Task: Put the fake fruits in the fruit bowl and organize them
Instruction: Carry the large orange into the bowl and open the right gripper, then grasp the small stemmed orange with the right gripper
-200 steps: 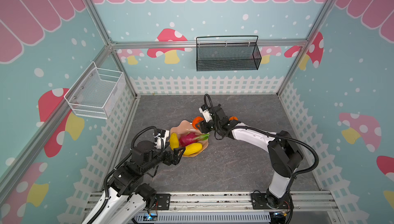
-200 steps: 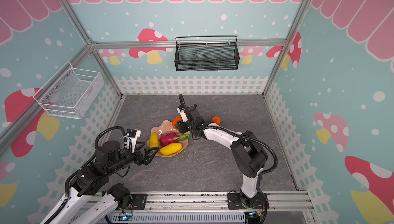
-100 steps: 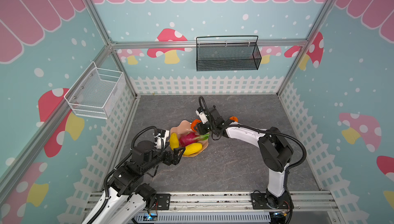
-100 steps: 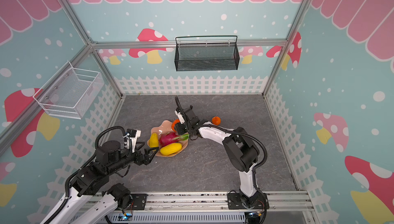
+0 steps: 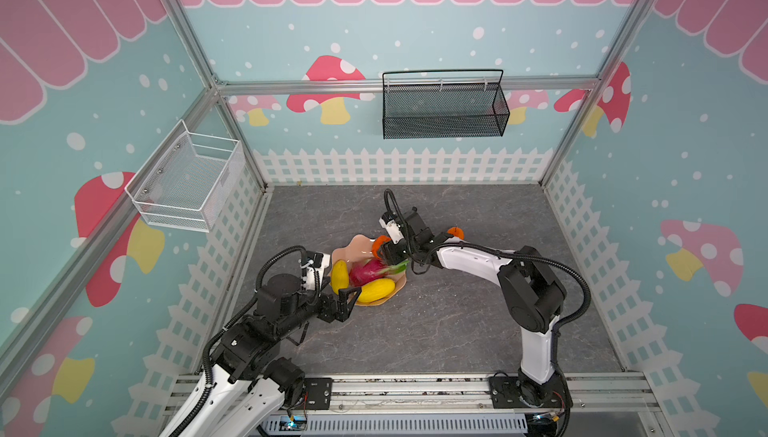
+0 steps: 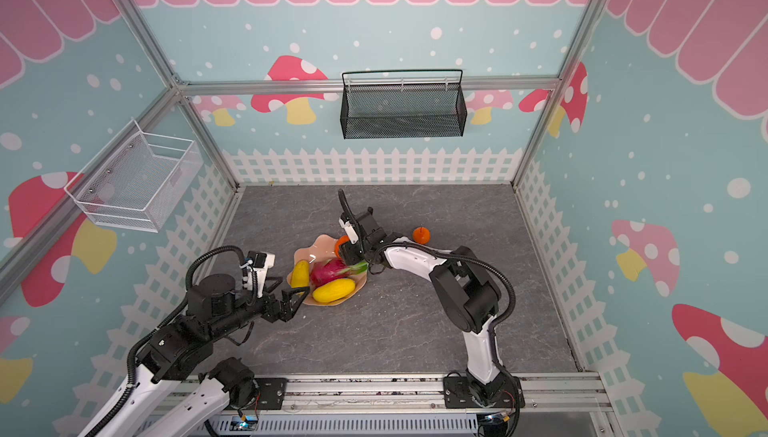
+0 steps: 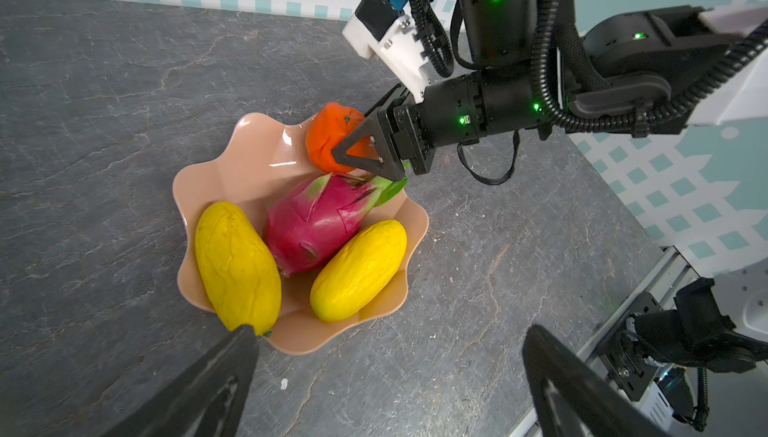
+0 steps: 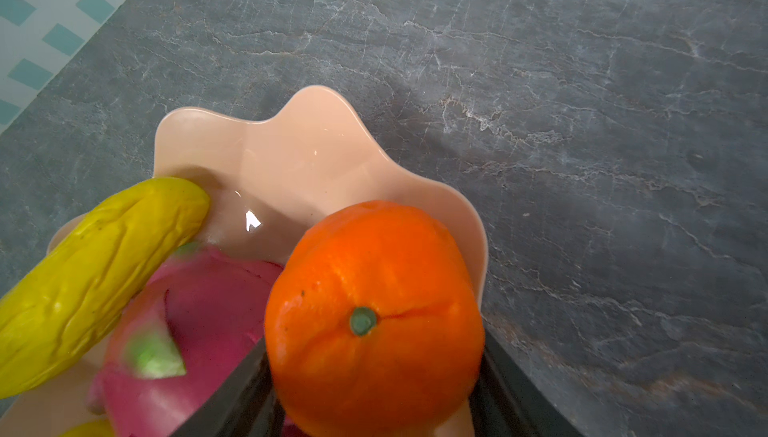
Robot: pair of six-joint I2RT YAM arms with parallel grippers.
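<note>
**A:** What is on the left?

**B:** The left gripper (image 5: 349,295), jaws wide apart, just beside the near-left rim of the fruit bowl (image 7: 208,169).

**A:** And in the bowl?

**B:** The first yellow fruit (image 7: 237,264), the dragon fruit (image 7: 311,223) in the middle, then the second yellow fruit (image 7: 357,268), packed side by side.

**A:** Further right?

**B:** The right gripper (image 8: 374,351) is opening around the large orange (image 7: 328,131) at the bowl's far-right rim. The small orange (image 6: 421,235) sits on the tabletop (image 6: 395,322), well apart from the bowl.
</note>
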